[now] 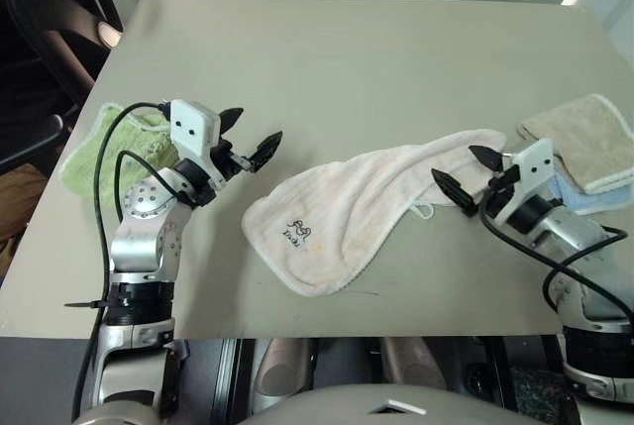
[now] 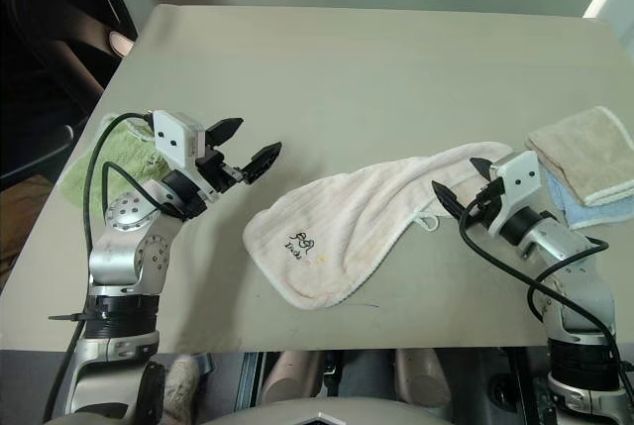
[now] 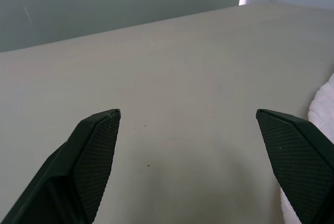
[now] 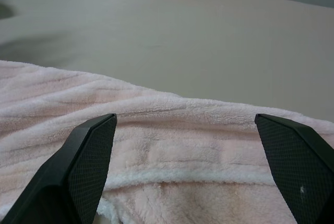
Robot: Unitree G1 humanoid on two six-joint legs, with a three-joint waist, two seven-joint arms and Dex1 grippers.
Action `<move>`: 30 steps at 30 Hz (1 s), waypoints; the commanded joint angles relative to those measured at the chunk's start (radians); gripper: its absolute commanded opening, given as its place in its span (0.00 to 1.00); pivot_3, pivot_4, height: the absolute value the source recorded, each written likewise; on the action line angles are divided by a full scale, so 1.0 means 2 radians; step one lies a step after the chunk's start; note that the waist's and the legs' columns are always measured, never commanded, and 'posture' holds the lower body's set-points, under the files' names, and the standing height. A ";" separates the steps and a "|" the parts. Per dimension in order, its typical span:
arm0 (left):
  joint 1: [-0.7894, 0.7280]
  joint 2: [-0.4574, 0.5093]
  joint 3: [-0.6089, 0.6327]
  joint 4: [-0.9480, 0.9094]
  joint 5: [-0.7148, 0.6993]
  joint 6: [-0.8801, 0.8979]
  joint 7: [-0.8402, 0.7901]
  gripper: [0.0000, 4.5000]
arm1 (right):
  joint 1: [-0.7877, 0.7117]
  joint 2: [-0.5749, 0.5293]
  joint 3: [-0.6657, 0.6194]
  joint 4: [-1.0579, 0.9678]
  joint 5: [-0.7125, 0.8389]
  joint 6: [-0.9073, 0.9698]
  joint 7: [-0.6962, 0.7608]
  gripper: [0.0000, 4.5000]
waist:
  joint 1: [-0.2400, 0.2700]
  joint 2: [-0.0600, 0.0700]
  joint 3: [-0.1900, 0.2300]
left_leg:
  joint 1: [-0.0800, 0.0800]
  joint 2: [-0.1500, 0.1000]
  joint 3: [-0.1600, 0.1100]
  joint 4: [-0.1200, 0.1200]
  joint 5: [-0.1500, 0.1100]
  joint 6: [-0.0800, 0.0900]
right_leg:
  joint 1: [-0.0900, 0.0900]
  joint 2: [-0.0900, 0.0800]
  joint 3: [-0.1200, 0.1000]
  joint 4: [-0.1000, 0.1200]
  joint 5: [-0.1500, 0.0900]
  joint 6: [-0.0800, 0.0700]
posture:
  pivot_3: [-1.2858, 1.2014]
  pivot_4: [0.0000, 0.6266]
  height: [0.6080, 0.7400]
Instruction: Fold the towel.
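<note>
The pale pinkish-white towel [image 1: 367, 207] lies crumpled in a long diagonal band across the middle of the beige table [image 1: 347, 58], its dark embroidered mark [image 1: 296, 235] facing up near the front left corner and a small loop [image 1: 426, 210] at its front edge. My left gripper [image 1: 248, 138] is open, hovering left of the towel's left end without touching it. My right gripper [image 1: 468, 173] is open over the towel's right end, and the right wrist view has the towel [image 4: 156, 156] directly under its fingers [image 4: 86, 172].
A lime-green cloth [image 1: 114, 148] lies at the table's left edge under my left arm. A beige cloth [image 1: 589, 138] rests on a light blue one [image 1: 584, 199] at the right edge. A dark chair [image 1: 50, 29] stands beyond the table's left side.
</note>
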 commanded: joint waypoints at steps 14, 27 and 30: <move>0.001 0.002 0.007 -0.046 -0.007 0.013 0.014 0.99 | -0.003 -0.010 -0.001 -0.024 0.003 0.005 0.004 1.00 | 0.000 0.000 0.000 | 0.000 0.000 0.000 0.000 0.000 0.000 | 0.000 0.000 0.000 0.000 0.000 0.000 | 0.52 0.24 0.97; -0.011 0.023 -0.002 -0.047 -0.001 0.011 -0.012 0.99 | -0.022 -0.002 0.003 0.007 -0.007 -0.017 0.002 1.00 | 0.000 0.000 0.000 | 0.000 0.000 0.000 0.000 0.000 0.000 | 0.000 0.000 0.000 0.000 0.000 0.000 | 0.52 0.24 0.97; -0.004 0.036 -0.002 -0.051 -0.008 0.017 -0.033 0.99 | -0.019 0.001 0.000 0.003 -0.006 -0.015 -0.001 1.00 | 0.000 0.000 0.000 | 0.000 0.000 0.000 0.000 0.000 0.000 | 0.000 0.000 0.000 0.000 0.000 -0.001 | 0.52 0.24 0.97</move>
